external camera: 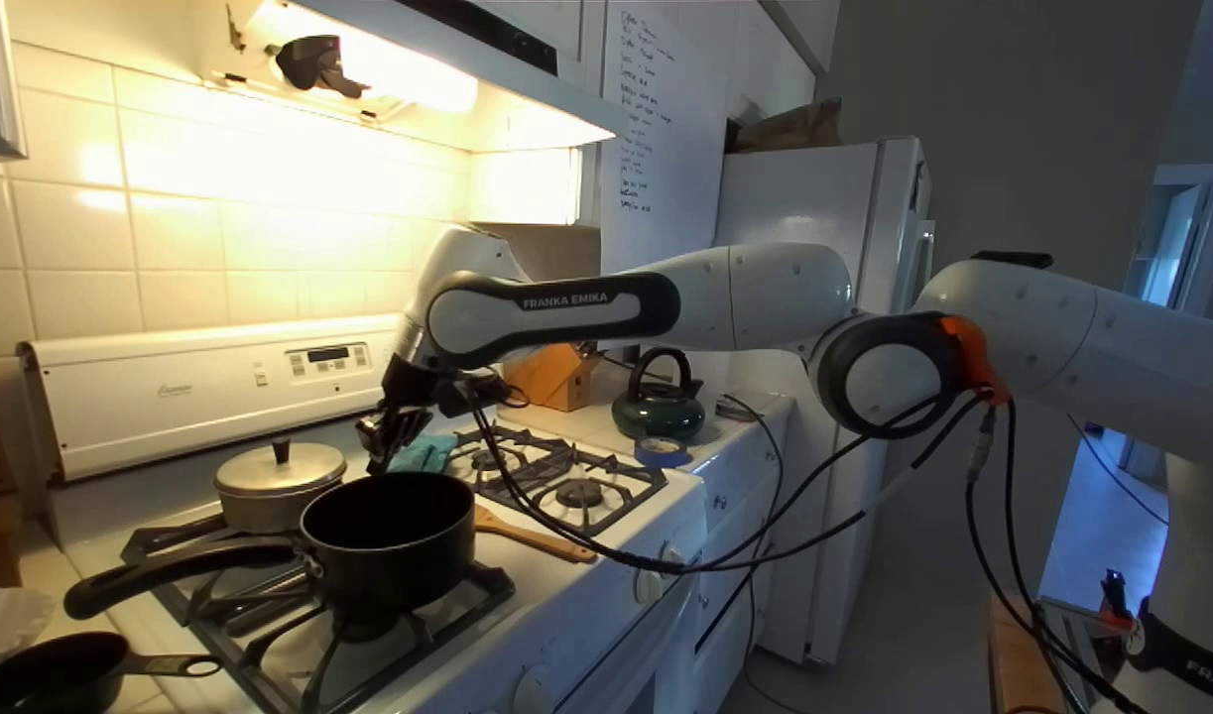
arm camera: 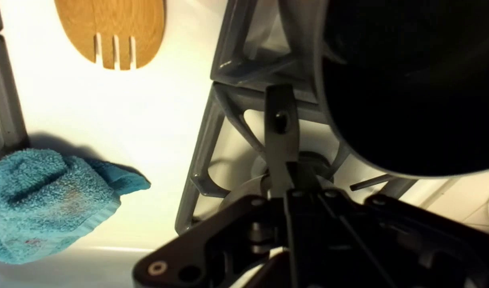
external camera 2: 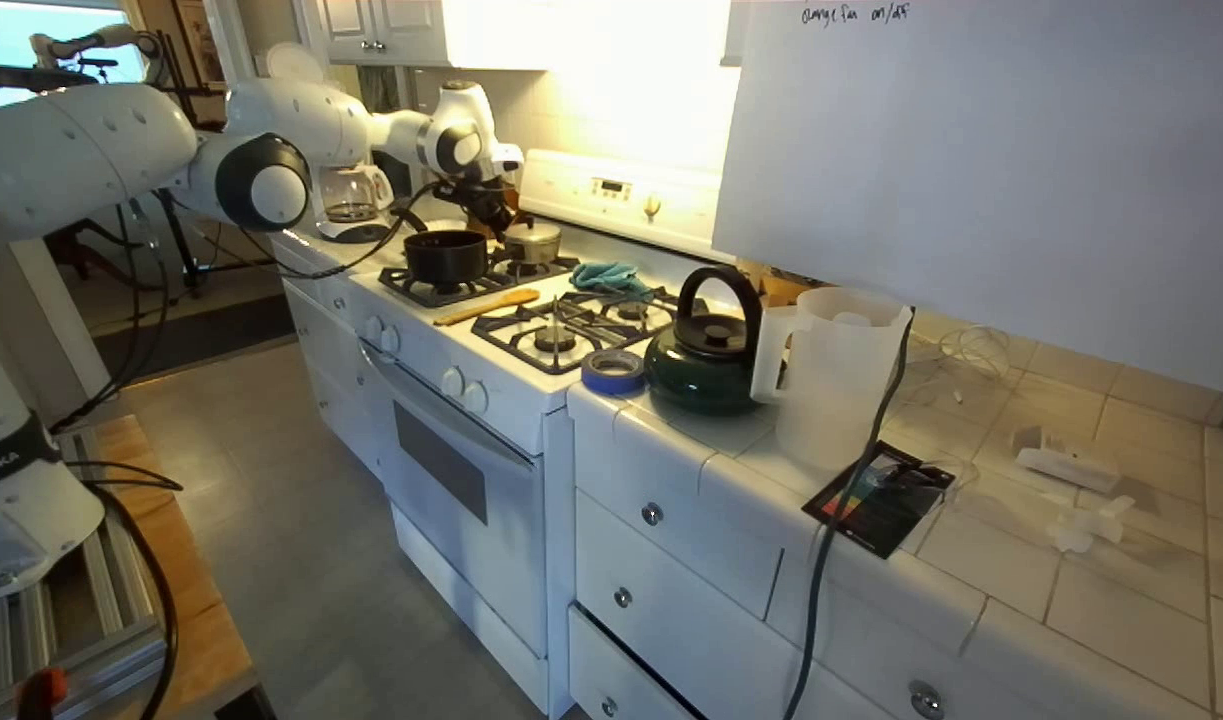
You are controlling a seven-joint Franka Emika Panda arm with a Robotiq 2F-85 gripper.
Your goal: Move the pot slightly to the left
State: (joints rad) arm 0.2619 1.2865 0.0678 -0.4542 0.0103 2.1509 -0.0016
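The large black pot (external camera: 398,560) sits on the front burner grate, its long black handle (external camera: 184,570) pointing left in this exterior view. It also shows in an exterior view (external camera 2: 446,260) and at the right of the wrist view (arm camera: 412,104), where its open inside is dark. My gripper (external camera: 378,461) hangs fingers down behind the pot, close beside its rim. In the wrist view the fingers (arm camera: 284,128) look shut with nothing between them, just left of the rim. Whether they touch the pot wall, I cannot tell. It also shows in an exterior view (external camera 2: 501,225).
A silver lidded pot (external camera: 281,486) stands on the back burner near the gripper. A wooden spatula (arm camera: 112,28) and a teal cloth (arm camera: 52,200) lie on the stove. A dark green kettle (external camera 2: 706,370) and blue tape (external camera 2: 613,372) stand on the counter. A measuring cup (external camera: 56,674) lies at front left.
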